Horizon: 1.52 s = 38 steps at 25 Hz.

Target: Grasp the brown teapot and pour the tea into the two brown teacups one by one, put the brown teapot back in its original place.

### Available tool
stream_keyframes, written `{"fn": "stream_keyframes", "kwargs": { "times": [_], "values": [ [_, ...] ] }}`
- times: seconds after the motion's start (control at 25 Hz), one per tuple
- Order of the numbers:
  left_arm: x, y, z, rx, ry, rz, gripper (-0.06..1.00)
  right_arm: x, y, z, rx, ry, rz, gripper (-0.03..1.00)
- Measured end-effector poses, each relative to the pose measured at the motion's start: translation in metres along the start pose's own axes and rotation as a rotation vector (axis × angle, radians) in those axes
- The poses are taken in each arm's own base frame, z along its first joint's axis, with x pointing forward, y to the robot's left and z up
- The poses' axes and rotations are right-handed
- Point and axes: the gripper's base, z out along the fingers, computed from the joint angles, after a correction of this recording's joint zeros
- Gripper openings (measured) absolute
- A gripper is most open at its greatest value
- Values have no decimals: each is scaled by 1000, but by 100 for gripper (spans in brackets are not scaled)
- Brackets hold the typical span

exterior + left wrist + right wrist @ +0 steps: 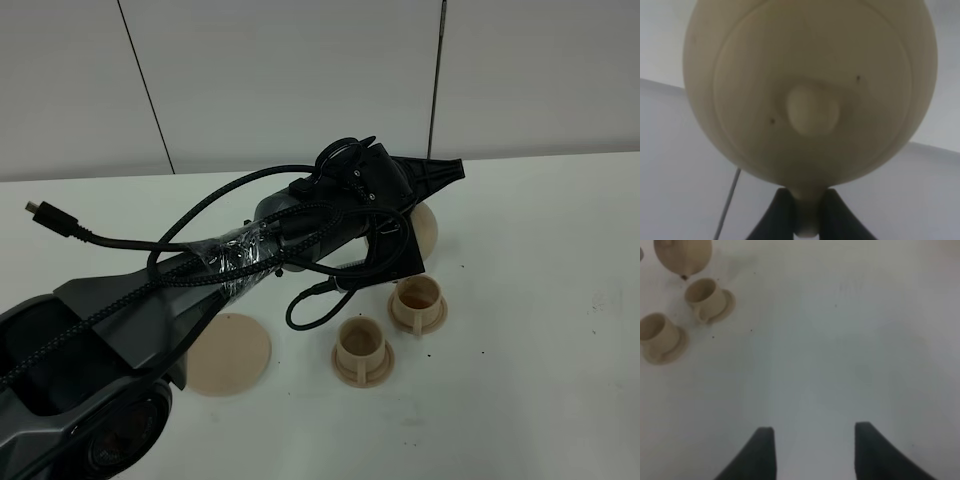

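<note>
My left gripper (807, 212) pinches the loop handle of the brown teapot (810, 95), which sits just beyond the far teacup (418, 298). My right gripper (813, 437) stands wide, well right of it.

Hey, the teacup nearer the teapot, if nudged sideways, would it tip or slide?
Likely slides rather than tips: the teacup looks squat and stands on a wider saucer. The saucer would probably shift too on the smooth white table. Its matte finish suggests decent grip.

You see one plain colour on the round matte light-tan teapot (810, 75), small light-tan cylindrical teacups (418, 298) (362, 350) and flat round light-tan disc (232, 352); white table (540, 300).
</note>
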Motion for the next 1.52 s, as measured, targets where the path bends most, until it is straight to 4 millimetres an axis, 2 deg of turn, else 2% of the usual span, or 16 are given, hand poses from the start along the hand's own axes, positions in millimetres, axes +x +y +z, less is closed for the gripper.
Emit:
{"fn": "stream_keyframes", "kwargs": {
  "times": [1.52],
  "values": [
    [-5,13,-4,-64,15,125,17,0,0,0,0,0,0,36]
  ]
}}
